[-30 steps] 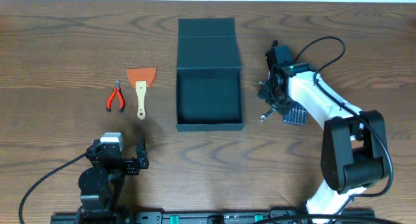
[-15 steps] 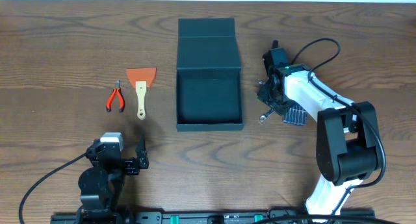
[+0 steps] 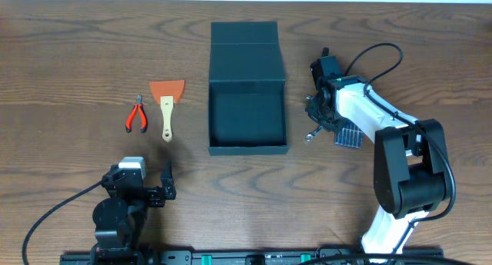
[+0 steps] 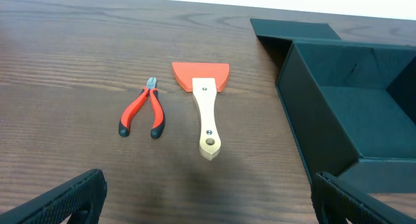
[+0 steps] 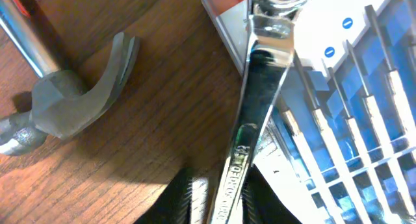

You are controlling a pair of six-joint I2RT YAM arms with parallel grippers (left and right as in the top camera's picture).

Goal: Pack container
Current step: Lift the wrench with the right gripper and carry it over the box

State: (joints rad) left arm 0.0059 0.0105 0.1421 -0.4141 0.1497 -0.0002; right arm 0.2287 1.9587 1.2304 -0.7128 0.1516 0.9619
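Overhead, the dark teal container (image 3: 247,115) lies open, left pincer (image 4: 208,186) released, right pincer (image 5: 223,199) closing around a wrench (image 5: 252,100).

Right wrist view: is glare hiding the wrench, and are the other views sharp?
Right wrist: bright glare on the chrome wrench and the bit-set packaging, edges still readable; left wrist: even light, pliers and scraper sharp; overhead: even light, container interior dark, no glare.
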